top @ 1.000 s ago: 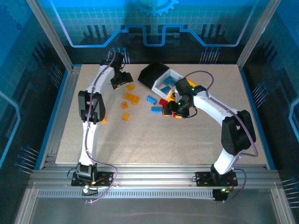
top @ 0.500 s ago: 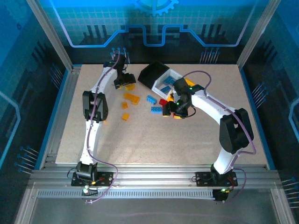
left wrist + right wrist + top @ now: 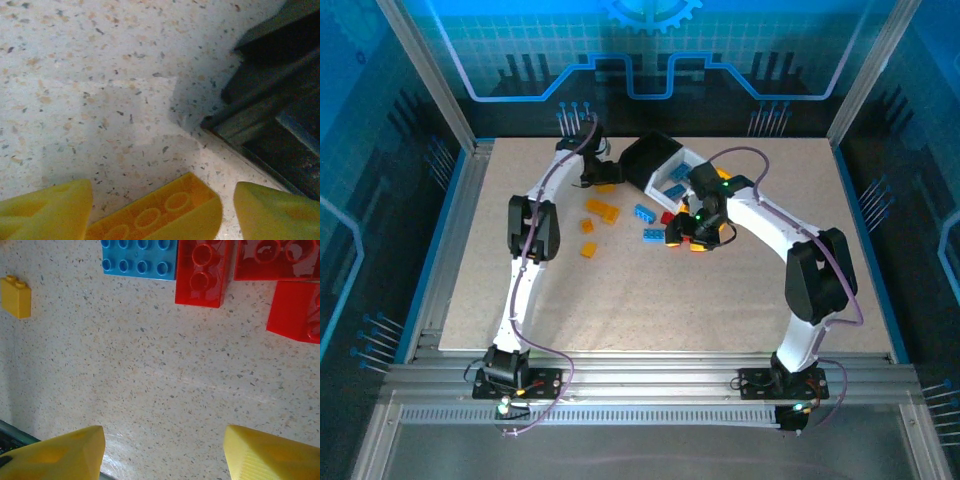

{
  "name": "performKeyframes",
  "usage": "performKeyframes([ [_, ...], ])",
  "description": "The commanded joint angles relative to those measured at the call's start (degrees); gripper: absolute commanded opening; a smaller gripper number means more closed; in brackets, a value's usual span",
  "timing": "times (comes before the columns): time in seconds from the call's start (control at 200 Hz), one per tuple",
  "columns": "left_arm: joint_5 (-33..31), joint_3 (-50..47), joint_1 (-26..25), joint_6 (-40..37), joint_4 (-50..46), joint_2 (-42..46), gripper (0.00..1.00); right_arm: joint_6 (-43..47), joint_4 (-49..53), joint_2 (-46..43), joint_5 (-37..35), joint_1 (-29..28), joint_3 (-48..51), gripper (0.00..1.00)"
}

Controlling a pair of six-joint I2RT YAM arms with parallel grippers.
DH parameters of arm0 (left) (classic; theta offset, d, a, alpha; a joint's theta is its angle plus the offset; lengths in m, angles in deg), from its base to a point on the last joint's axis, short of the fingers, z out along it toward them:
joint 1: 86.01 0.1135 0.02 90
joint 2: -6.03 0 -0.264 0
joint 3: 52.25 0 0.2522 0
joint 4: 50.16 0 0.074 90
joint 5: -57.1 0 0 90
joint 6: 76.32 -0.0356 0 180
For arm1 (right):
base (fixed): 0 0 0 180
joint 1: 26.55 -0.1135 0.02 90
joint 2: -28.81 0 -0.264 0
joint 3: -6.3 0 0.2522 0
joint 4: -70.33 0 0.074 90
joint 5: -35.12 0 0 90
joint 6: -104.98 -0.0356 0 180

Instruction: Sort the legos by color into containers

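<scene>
Brick (image 3: 155,215), orange, beside black bin (image 3: 265,115): between open left jaws, ungripped; centre it before closing. Right jaws open, empty.

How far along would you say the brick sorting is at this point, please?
Early. Done: a few blue bricks lie in the white bin. In hand: the left claw stands open around an orange brick beside the black bin; the right claw is open over bare table near red bricks. Left: loose orange bricks, loose blue bricks and those red ones lie on the table.
</scene>
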Motion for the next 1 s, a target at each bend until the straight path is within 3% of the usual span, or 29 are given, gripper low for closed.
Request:
performKeyframes([
  [0.0,-0.79,-2.61,-0.4,-1.92,-0.03,0.84,0.72,0.42,1.83,1.29,1.42,-0.89,-1.82,0.65],
  [0.295,-2.33,-11.33,-0.75,-1.41,1.1,4.48,0.62,0.33,1.35,1.76,1.51,-0.99,-1.92,0.65],
  [0.52,-2.25,-11.54,-1.01,-0.79,-0.27,5.44,0.38,0.24,0.96,1.85,1.18,-1.34,-2.27,0.65],
  [0.725,-2.04,-12.22,-0.83,0.91,-2.67,7.14,0.37,-0.09,-0.09,1.47,1.13,-1.62,-1.12,0.65],
  [0.83,-1.21,-12.94,-0.75,1.99,-3.07,8.32,0.5,-0.37,-0.85,1.12,1.27,-1.85,-0.42,0.65],
  [0.996,-1.55,-14.03,-0.75,1.81,-3.9,9.76,0.49,-0.66,-1.64,0.11,1.19,-2.23,0.85,0.65],
])
